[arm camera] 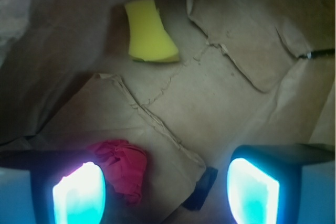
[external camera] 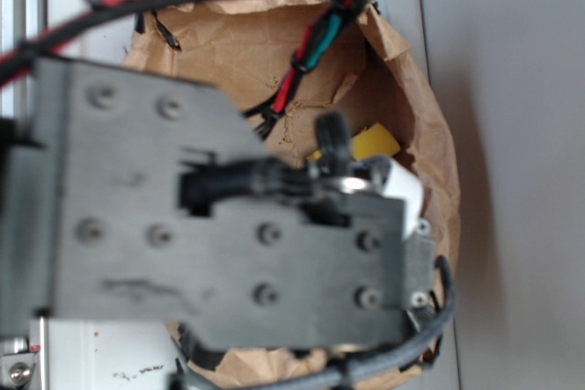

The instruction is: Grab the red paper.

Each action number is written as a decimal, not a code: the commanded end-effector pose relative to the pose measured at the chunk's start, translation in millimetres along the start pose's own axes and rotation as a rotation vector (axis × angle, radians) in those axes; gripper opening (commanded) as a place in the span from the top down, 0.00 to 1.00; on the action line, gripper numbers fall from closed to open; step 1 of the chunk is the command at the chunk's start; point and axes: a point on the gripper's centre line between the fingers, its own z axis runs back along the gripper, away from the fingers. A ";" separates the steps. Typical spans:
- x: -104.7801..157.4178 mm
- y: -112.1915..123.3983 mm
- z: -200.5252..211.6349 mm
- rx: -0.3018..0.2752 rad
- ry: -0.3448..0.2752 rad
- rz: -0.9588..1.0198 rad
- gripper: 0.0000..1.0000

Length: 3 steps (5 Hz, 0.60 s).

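1. Gripper (arm camera: pixel 167 195) hangs inside the brown paper bag (arm camera: pixel 231 103), its fingers spread apart and empty.
2. Red paper (arm camera: pixel 122 165) lies beside the left finger (arm camera: pixel 79 195), off-centre; shift sideways to straddle it before closing.
3. Yellow sponge (arm camera: pixel 149 32) sits well beyond; avoid it.

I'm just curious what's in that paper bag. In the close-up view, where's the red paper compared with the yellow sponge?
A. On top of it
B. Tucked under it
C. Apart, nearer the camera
C: the red paper lies low in the frame, apart from the yellow sponge.
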 end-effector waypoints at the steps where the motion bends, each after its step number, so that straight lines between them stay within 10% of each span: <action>1: 0.2 4.6 8.0 -0.052 0.089 -0.010 0.00; 3: 4.9 5.0 5.8 -0.157 0.154 0.007 0.00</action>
